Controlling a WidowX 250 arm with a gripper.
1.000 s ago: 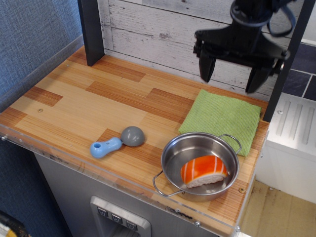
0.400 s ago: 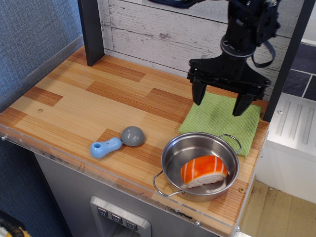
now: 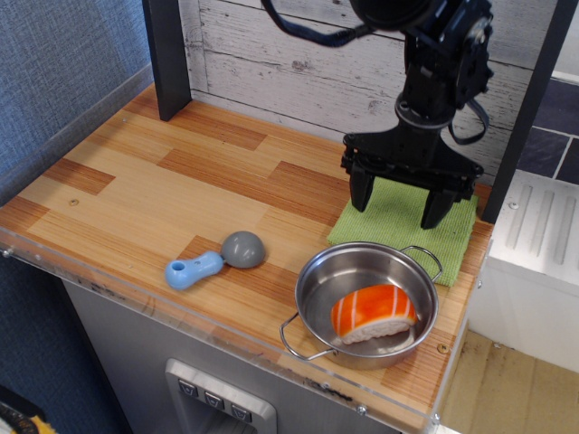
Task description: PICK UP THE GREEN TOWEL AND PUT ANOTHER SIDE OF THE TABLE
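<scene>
Gripper: the black gripper (image 3: 399, 206) hangs from the arm over the back right part of the table (image 3: 136, 194), pointing down, its two fingers spread wide apart with nothing between them
Fingertips: the fingertips (image 3: 361, 201) sit low at the cloth; contact cannot be told
Green towel: the green towel (image 3: 398, 231) lies flat at the back right of the table, just behind the pot, partly hidden by the gripper
Steel pot: the steel pot (image 3: 317, 285) stands at the front right, its rim overlapping the towel's near edge, holding an orange-and-white sushi piece (image 3: 373, 314)
Scoop: the blue-handled grey scoop (image 3: 213, 259) lies left of the pot, apart from it
</scene>
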